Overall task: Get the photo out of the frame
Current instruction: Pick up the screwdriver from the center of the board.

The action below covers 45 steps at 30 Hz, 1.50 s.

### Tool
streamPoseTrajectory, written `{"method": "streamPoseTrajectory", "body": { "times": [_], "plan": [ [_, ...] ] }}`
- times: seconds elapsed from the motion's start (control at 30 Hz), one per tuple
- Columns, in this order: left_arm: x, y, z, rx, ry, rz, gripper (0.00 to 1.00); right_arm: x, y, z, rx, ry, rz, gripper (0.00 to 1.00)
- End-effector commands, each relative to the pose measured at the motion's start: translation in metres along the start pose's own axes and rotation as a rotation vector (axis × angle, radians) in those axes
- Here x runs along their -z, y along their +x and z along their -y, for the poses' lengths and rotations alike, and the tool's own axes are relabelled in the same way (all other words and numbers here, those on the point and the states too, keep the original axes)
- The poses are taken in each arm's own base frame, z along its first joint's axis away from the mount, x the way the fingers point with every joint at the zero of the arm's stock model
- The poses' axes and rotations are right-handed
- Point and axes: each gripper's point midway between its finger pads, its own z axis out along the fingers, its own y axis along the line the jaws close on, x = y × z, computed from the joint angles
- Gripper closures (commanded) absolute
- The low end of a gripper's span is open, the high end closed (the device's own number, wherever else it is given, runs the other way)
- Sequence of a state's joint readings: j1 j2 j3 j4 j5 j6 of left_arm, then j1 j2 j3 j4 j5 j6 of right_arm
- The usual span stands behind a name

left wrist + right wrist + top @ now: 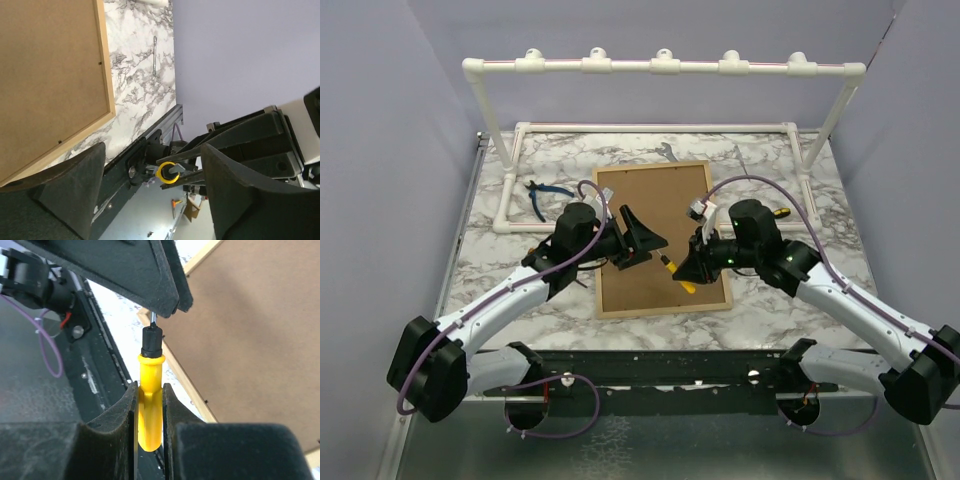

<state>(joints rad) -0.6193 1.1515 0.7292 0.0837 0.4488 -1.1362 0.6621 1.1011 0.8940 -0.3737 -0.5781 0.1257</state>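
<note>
Frame (655,195) lies back-up on the worktop (520,270); the photo is hidden under its stiff board back. Left pincer (155,165) stands apart. Right pincer (150,395) is clamped on a screwdriver (151,367). The print is probably thin and easily creased, so lift it by the edges.

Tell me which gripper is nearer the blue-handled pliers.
Left. The left gripper hovers open over the back of the frame, right of the pliers. The right gripper, shut on a yellow screwdriver, is farther right, over the frame's near right part.
</note>
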Motion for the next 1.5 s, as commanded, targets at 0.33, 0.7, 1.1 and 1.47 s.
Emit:
{"method": "streamPoseTrajectory", "body": {
  "times": [0.33,0.7,1.1,1.47],
  "plan": [
    [0.0,-0.011,0.007,0.094,-0.013,0.009,0.74,0.001,0.01,0.022,0.15,0.248,-0.068,0.99],
    [-0.007,-0.01,-0.001,0.115,-0.036,-0.006,0.91,-0.008,0.011,0.015,0.186,0.244,-0.086,0.99],
    [-0.001,-0.015,0.0,0.103,-0.011,0.037,1.0,0.008,-0.007,0.02,0.114,0.339,0.095,0.03],
    [0.036,-0.04,0.072,0.083,0.351,0.173,1.0,0.018,-0.054,-0.015,-0.422,0.099,0.416,0.02]
  ]
}}
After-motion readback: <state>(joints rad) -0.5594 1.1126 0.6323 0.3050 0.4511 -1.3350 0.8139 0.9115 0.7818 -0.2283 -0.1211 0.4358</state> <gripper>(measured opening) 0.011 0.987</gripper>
